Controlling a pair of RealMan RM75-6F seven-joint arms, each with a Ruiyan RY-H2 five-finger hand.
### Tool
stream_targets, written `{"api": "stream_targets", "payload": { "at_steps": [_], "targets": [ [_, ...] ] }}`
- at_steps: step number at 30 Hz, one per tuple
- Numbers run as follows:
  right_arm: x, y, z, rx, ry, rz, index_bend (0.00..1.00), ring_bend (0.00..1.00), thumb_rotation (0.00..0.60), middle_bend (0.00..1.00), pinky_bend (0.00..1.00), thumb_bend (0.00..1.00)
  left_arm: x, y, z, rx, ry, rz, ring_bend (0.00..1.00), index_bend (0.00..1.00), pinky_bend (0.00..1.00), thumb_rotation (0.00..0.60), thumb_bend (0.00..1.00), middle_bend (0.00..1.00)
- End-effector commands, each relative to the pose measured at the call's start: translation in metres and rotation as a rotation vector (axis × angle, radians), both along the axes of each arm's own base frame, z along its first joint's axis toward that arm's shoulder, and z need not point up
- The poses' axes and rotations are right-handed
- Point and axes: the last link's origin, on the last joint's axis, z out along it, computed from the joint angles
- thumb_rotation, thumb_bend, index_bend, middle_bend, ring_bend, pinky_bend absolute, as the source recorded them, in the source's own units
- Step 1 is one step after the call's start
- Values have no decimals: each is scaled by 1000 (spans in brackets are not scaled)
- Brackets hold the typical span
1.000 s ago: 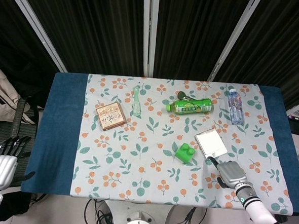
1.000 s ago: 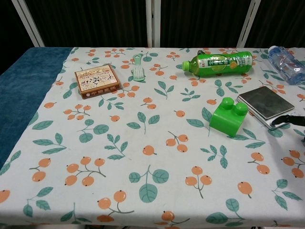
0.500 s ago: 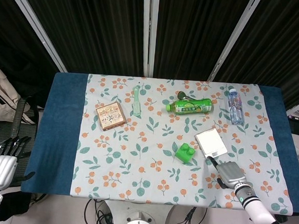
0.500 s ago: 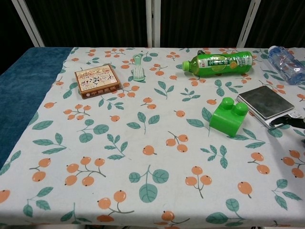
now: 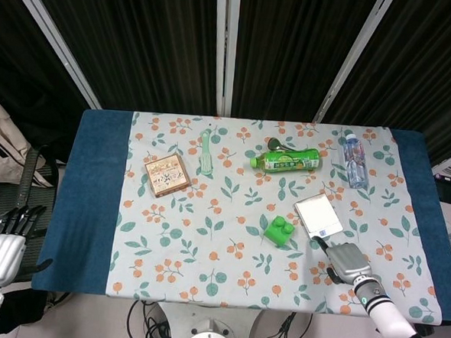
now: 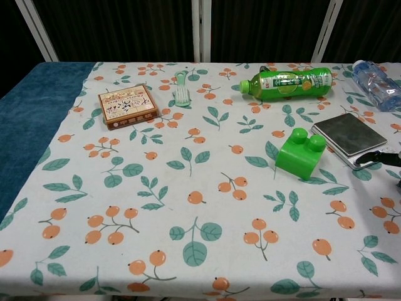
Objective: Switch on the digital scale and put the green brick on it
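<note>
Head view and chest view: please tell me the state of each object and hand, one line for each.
Digital scale: flat on the cloth, nothing on it.
Green brick: on the cloth beside the scale.
Green bottle: lying on its side.
Water bottle: lying down.
Right hand: fingertip at the scale's near edge.
Left hand: off the table, empty.

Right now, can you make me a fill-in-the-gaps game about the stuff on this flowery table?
1. The green brick sits on the ____, not on the digital scale.
2. A fingertip of the ____ hand reaches the near edge of the scale.
3. The green bottle is lying on its ____.
4. The left hand hangs beside the table and holds ____.

Missing words: tablecloth; right; side; nothing
</note>
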Motion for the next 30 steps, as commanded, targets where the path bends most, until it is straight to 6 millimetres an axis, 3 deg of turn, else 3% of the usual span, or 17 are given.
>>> {"api": "stream_targets", "payload": {
  "at_steps": [1, 5, 9, 11, 14, 16, 17, 21, 30],
  "targets": [
    [7, 0, 13, -66, -28, 27, 47, 525, 600, 690, 363, 431, 0, 0, 1, 1, -1, -1, 0, 61, 3, 600, 63, 73],
    [16, -1, 32, -148, -62, 62, 44, 521, 600, 679, 363, 425, 1, 1, 1, 2, -2, -4, 0, 61, 3, 600, 63, 73],
    [30, -9, 43, -271, -154, 132, 44, 480, 600, 597, 363, 349, 2, 1, 2, 2, -7, -6, 0, 61, 2, 600, 63, 73],
    [36, -16, 44, -324, -193, 187, 35, 396, 600, 507, 363, 318, 2, 1, 1, 0, -7, -8, 0, 61, 2, 600, 63, 73],
    [42, -28, 38, -321, -196, 231, 5, 174, 600, 254, 284, 229, 3, 1, 1, -2, -7, -11, 0, 61, 2, 600, 63, 73],
    [47, -37, 33, -281, -161, 246, 0, 31, 600, 63, 109, 110, 3, 1, 2, -1, -7, -12, 0, 61, 2, 600, 63, 73],
    [52, -42, 28, -254, -147, 257, 0, 1, 600, 14, 41, 60, 4, 1, 2, 0, -8, -13, 0, 61, 2, 600, 63, 73],
    [69, -56, 9, -148, -121, 281, 0, 0, 600, 0, 0, 10, 4, 1, 3, 4, -10, -12, 0, 61, 2, 600, 63, 73],
    [95, -84, -40, -25, 32, 383, 0, 0, 600, 0, 0, 23, 0, -1, 5, 9, -14, 1, 0, 61, 2, 600, 63, 73]
  ]
}}
